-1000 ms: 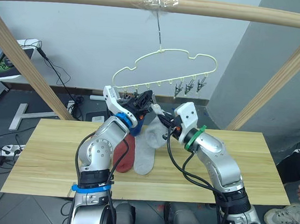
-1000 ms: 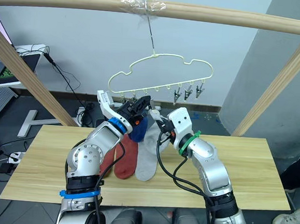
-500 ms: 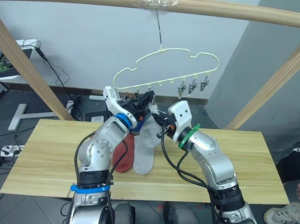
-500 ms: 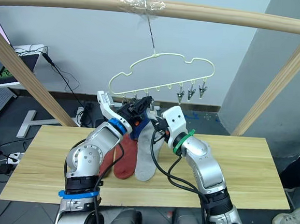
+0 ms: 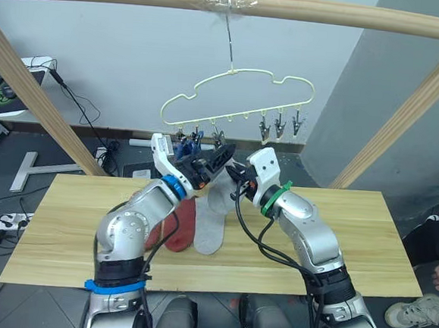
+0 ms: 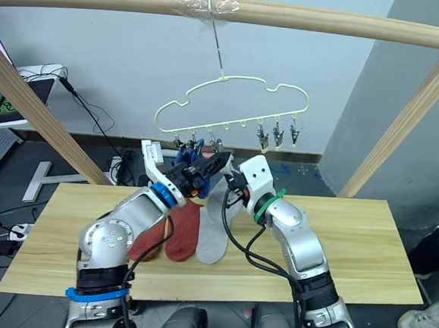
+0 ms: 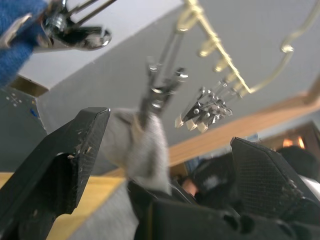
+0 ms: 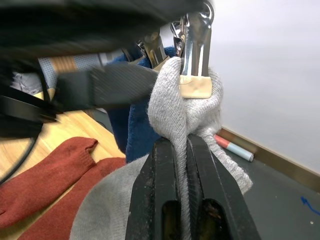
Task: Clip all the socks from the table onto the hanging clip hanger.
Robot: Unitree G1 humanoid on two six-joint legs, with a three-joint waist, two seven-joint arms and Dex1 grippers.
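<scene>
Grey sock [image 8: 172,95], cuff seated in a metal clip [image 8: 196,30] of the clip hanger [image 5: 233,89] at 12 o'clock above the table [image 5: 366,236], remains pinched by the right gripper [image 8: 182,150] while the left gripper [image 7: 165,165] stands spread; premature withdrawal could tug the cuff free

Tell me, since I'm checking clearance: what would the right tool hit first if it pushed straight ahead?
Likely the metal clip directly ahead: the right tool is shut on the grey sock, whose cuff that clip already bites.
</scene>
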